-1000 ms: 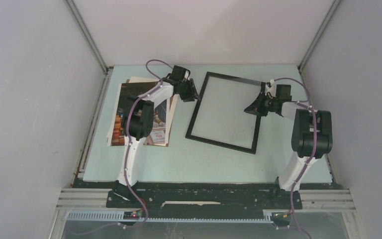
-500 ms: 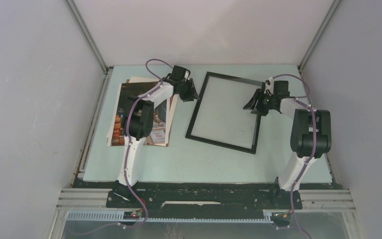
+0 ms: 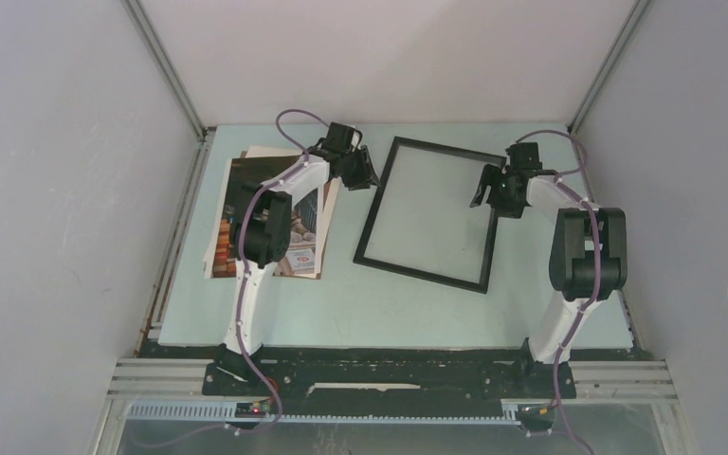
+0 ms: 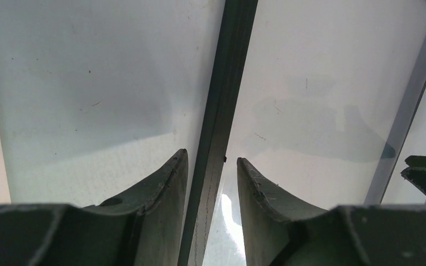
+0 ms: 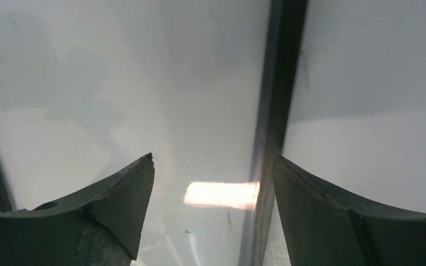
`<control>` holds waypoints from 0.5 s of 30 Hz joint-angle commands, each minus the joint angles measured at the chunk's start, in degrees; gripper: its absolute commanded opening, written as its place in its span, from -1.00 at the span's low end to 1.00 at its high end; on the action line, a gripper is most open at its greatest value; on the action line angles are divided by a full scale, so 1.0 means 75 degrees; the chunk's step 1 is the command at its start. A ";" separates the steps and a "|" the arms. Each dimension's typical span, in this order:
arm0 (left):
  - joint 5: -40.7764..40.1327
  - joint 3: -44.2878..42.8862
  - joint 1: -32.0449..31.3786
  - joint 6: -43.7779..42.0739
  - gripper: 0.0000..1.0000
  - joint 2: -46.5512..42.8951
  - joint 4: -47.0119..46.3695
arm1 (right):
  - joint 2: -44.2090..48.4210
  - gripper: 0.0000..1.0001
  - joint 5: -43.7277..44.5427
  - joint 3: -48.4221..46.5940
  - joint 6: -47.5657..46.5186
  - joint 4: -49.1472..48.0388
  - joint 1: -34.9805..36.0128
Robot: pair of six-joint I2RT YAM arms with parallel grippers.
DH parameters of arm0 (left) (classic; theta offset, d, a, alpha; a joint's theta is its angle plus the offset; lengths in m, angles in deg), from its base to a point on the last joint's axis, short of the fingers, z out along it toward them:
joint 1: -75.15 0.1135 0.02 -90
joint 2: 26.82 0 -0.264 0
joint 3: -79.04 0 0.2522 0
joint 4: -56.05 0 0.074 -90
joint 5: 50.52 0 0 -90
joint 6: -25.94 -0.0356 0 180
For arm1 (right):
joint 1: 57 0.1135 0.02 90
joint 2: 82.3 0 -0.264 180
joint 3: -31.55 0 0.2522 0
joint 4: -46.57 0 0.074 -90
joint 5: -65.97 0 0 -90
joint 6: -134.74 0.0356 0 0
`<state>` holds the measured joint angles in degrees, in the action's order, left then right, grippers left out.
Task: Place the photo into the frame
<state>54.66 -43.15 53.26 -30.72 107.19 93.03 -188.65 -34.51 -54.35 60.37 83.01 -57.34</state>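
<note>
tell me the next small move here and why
Probably keep the left claw at the left rail of the frame and move the right claw rightward to sit squarely over the right rail. The left claw stands part shut around the left rail, the right claw wide open over the right rail, and the photo lies outside the frame, to its left.

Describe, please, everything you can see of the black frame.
The frame is a thin-railed black rectangle with a clear pane through which the pale table shows. It lies flat, turned askew, mid-table to the right of the photo and apart from it. The left fingers straddle its left rail near the far corner; the right fingers stand wide open over its right rail.
</note>
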 commanded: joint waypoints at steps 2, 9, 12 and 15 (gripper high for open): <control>-0.0067 0.0234 0.0024 -0.0203 -0.12 -0.0677 -0.0260 | 0.0537 0.72 0.1758 -0.0425 -0.0099 0.0675 0.0022; 0.0002 0.0236 0.0058 -0.0193 -0.05 -0.0649 -0.0282 | 0.0626 0.62 -0.0654 0.0481 0.0506 -0.0458 -0.0541; 0.0090 0.0218 0.0059 -0.0190 -0.04 -0.0620 -0.0290 | 0.0558 0.44 -0.1425 0.0635 0.0759 -0.0727 -0.0737; 0.0126 0.0209 0.0059 -0.0180 -0.04 -0.0597 -0.0307 | 0.0581 0.35 -0.1644 0.0845 0.0925 -0.0836 -0.0766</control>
<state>54.77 -42.29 53.48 -31.09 106.69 92.14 -185.70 -40.11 -49.28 64.20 80.82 -62.43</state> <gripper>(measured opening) 0.478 0.699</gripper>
